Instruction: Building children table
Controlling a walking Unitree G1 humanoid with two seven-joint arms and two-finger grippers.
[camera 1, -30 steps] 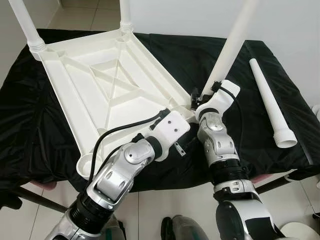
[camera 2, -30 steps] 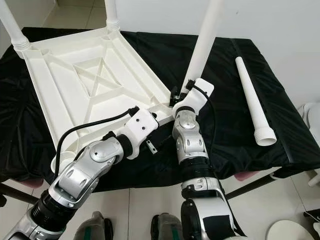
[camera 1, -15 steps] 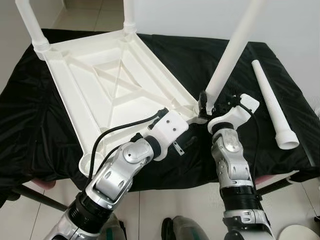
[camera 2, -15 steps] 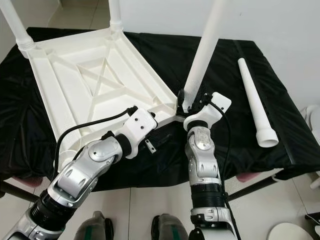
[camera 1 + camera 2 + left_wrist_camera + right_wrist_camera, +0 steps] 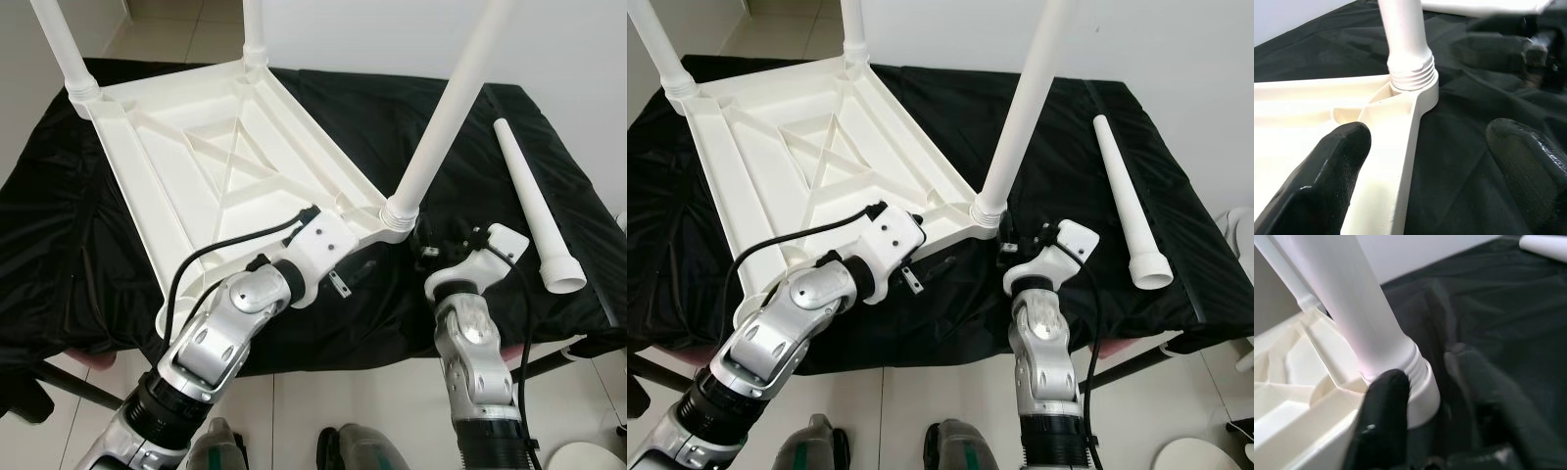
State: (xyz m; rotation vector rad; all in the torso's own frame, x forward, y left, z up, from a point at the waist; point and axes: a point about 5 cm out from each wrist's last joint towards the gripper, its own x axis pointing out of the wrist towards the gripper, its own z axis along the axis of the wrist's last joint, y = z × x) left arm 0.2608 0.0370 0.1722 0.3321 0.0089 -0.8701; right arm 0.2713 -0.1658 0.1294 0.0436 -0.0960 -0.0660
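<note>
Across the whole work surface I see a black cloth (image 5: 549, 166) draped over a low stand, with pale tiled floor (image 5: 157, 29) beyond it and a white wall (image 5: 1176, 59) behind. On the cloth lies one white plastic tabletop (image 5: 211, 166), turned underside up so its ribs and crossed braces show.

I count four white legs in all. Three stand in corner sockets: two at the far corners (image 5: 61, 44) (image 5: 253, 24) and one at the near right corner (image 5: 446, 113), leaning a little toward the right. The fourth, the loose leg (image 5: 532, 201), lies flat on the cloth well apart on my right side, its flared end nearest the robot. The near left corner socket (image 5: 174, 313) of the tabletop has no leg in it (a round hollow shows there).

My left gripper (image 5: 1427, 176) sits at the near edge of the tabletop, fingers spread wide, one black finger (image 5: 1327, 171) over the white rim and the other over the cloth, holding nothing.

My right gripper (image 5: 1435, 396) is just beside the base of the near right leg; one fingertip (image 5: 1387, 396) is near the socket collar but clear of it, the other blurred over the cloth, so the fingers are apart and not clamped.
</note>
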